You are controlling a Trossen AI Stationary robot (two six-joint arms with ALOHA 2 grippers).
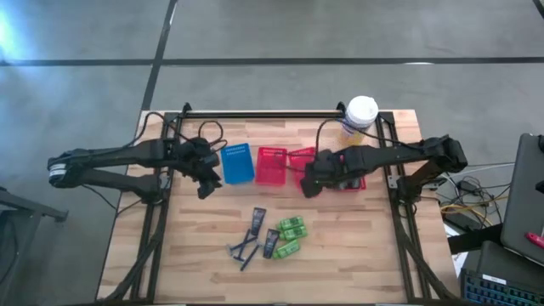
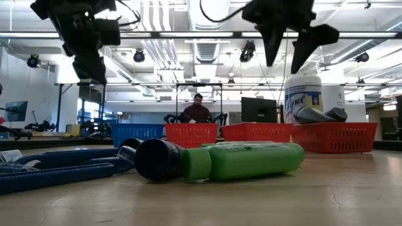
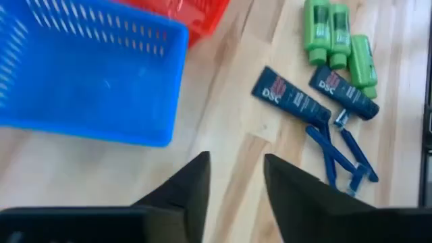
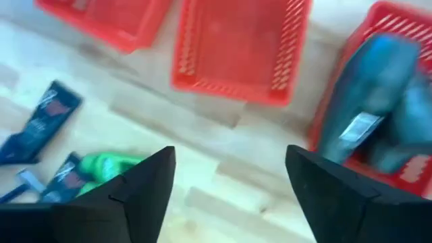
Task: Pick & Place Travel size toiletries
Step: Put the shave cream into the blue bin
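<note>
I saw both spread, empty end effectors, left [image 1: 204, 189] and right [image 1: 309, 187], above bare surface [image 1: 357, 263]; toiletries [image 1: 272, 238] lay lower centre. The right wrist view and the low view showed tubes [image 4: 378, 121] inside the red basket [image 4: 398, 40].

- A pale wooden table [image 1: 204, 255] with light and darker plank stripes.
- Near its middle sits a bright blue mesh basket [image 1: 237, 164].
- Just beside the blue basket, away from the left arm, a red mesh basket [image 1: 272, 166]; two more red baskets [image 1: 303, 159] follow, the farthest holding grey-blue tubes [image 4: 378, 101].
- In front of the blue basket, dark navy tubes [image 3: 290, 98] with white lettering.
- Beside those, bright green bottles [image 3: 335, 37].
- Thin dark blue razors [image 3: 344, 158] lie by the tubes.
- Behind the red baskets, a yellow canister [image 1: 359, 119] with a white lid.
- Both grippers, left gripper [image 3: 236, 182] and right gripper [image 4: 229, 182], are black.
</note>
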